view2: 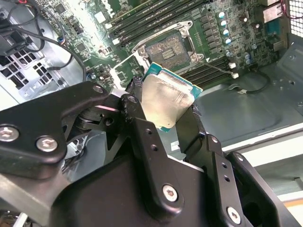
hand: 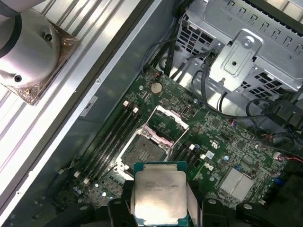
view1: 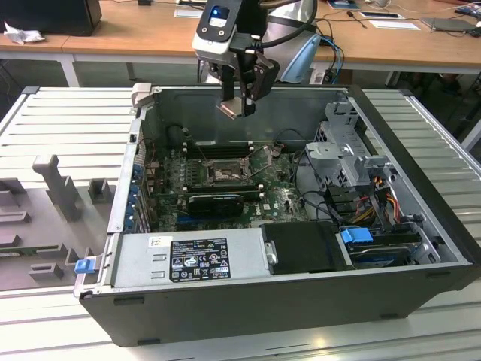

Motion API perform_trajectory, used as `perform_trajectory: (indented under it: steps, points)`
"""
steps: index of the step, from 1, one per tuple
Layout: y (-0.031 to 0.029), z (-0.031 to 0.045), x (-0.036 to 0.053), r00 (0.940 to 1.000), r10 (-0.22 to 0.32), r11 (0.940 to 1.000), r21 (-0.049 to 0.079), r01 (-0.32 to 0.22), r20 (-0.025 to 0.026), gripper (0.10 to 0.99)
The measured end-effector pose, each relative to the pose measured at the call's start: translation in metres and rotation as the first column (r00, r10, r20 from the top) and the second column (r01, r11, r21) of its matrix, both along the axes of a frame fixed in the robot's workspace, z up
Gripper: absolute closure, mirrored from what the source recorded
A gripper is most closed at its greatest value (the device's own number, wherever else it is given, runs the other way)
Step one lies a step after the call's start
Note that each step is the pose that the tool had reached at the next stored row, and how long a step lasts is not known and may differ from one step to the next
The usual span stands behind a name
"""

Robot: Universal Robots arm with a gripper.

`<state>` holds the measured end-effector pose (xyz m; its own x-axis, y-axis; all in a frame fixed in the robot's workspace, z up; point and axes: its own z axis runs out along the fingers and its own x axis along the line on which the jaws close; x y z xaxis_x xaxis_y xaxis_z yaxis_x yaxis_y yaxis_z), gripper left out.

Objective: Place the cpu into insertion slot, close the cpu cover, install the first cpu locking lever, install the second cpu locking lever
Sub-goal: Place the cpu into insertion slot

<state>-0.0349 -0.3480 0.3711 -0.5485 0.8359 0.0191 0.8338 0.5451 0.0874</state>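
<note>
The black computer case (view1: 285, 301) lies open on a slatted metal table (view1: 60, 120), its near wall closest to the exterior view. Inside it, a grey power supply (view1: 188, 259) sits along that near wall. A metal drive cage (view1: 342, 162) fills the end toward the exterior view's right, and the green motherboard (view1: 278, 199) covers the floor. On the board a long black card (view1: 216, 201) lies just beside the insertion slot (hand: 142, 150), whose dark centre is bare. Next to the slot the cpu cover (hand: 173, 116) stands lifted off it. The gripper (view1: 239, 101) hangs above the case near its far wall, jaws clenched on two opposite edges of the cpu (hand: 158, 196). The chip is held silvery top outward, well above the slot and touching nothing in the case.
</note>
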Motion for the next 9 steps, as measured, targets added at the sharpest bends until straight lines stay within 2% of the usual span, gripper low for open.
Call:
perform_trajectory:
  steps: [9]
  points:
    - [0.0, 0.0, 0.0, 0.9973, -0.073, 0.9973, 0.0, 0.073, 0.0, 0.561]
